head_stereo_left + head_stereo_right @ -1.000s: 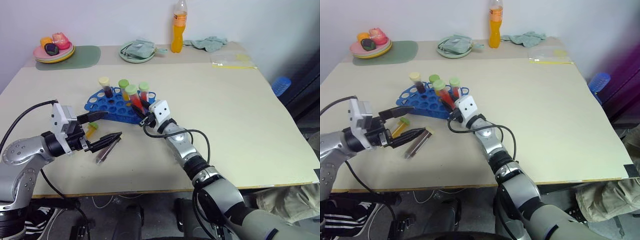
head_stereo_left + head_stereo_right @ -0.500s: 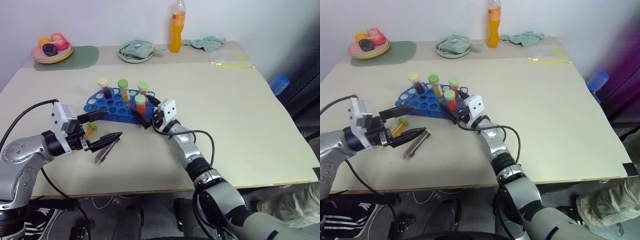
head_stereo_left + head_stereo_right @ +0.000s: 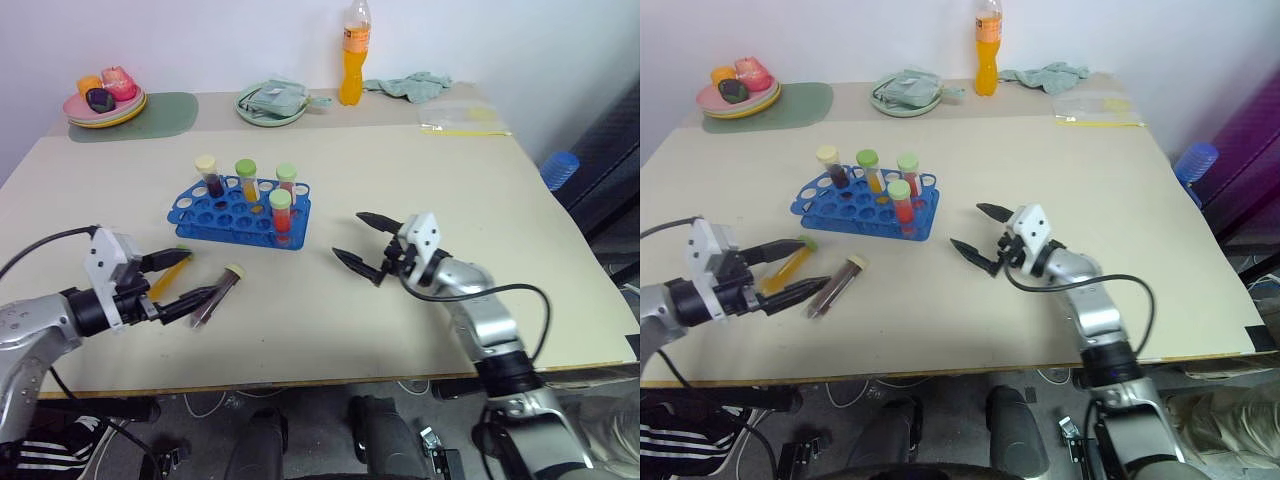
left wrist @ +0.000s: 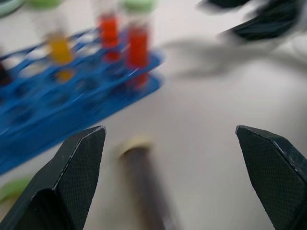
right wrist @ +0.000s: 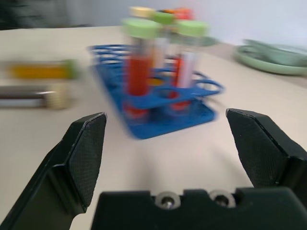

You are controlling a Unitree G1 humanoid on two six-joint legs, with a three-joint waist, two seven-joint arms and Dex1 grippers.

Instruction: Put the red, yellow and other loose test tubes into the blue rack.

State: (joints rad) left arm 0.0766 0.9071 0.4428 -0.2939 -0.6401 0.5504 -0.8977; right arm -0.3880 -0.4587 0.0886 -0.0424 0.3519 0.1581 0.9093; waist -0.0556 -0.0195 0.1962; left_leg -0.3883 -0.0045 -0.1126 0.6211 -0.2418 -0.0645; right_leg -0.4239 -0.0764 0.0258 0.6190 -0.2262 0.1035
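The blue rack (image 3: pixel 228 218) stands left of the table's centre and holds several capped tubes, two of them red (image 3: pixel 281 212). Two loose tubes lie on the table in front of it: a yellow one with a green cap (image 3: pixel 172 276) and a dark one with a cream cap (image 3: pixel 219 291). My left gripper (image 3: pixel 190 277) hovers open just left of these two, fingers pointing at them, with the dark tube (image 4: pixel 144 182) ahead between them. My right gripper (image 3: pixel 350 236) is open and empty, to the right of the rack (image 5: pixel 163 103) and well apart from it.
Along the far edge stand an orange bottle (image 3: pixel 356 55), a green plate (image 3: pixel 272 103), a plate of fruit (image 3: pixel 105 100) on a green mat, a cloth (image 3: pixel 415 85) and a plastic bag (image 3: pixel 465 120). A blue object (image 3: pixel 562 170) sits beyond the right edge.
My right gripper let go of a red tube in the rack's front row, opened, and drew back to the right. My left gripper shifted left and a little lower, still open.
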